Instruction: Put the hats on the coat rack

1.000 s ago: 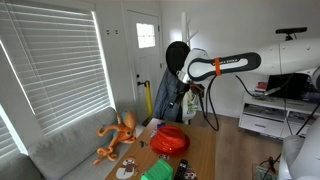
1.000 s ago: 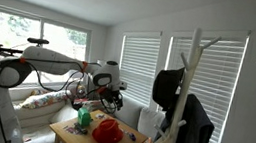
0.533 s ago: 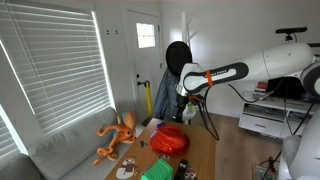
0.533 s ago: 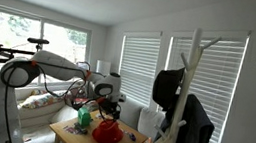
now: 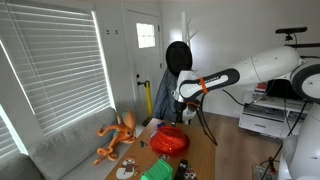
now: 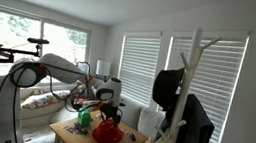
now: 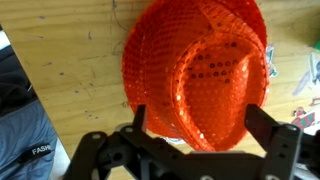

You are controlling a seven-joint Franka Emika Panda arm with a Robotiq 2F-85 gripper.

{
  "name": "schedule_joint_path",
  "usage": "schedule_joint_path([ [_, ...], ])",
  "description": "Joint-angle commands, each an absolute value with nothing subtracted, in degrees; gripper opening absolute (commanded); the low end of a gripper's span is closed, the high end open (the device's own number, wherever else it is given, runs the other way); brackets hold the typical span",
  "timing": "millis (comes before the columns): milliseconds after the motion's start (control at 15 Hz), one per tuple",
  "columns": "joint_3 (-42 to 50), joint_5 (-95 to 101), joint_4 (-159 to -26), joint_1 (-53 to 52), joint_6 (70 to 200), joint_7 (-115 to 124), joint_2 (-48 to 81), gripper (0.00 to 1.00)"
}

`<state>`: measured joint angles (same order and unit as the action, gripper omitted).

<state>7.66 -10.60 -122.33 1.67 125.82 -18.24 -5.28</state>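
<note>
The pincer [image 5: 184, 110] hangs over one hat [image 5: 170, 142], which lies on the tabletop [image 5: 206, 152]. In the wrist view that hat sits between the pincer's spread fingers [image 7: 138, 118], below them. The second hat [image 6: 167, 87] hangs on the coat rack [image 6: 192, 60], which stands past the tabletop's far end in the first exterior view. A small thing [image 6: 85, 118] stands on the tabletop just beside the lying hat. A plush toy [image 5: 118, 135] lies, it seems, on the sofa [image 5: 55, 152] alongside the tabletop.
</note>
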Motion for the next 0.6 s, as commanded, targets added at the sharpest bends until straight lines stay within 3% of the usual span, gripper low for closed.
schedule_joint_path([
  [0,6.7,-9.4,-123.7,2.2,128.9,-20.5,-4.0,1.0],
  [133,6.4,-9.3,-124.3,2.3,130.5,-20.6,-3.5,1.0],
  [200,6.4,-9.4,-124.6,2.4,131.4,-20.6,-3.2,0.94],
  [267,6.3,-9.5,-124.8,2.4,132.3,-20.7,-2.9,0.76],
  [400,6.1,-9.8,-125.3,2.4,134.0,-20.6,-2.6,0.69],
  [533,5.9,-9.9,-125.4,2.3,135.0,-20.5,-2.3,0.55],
])
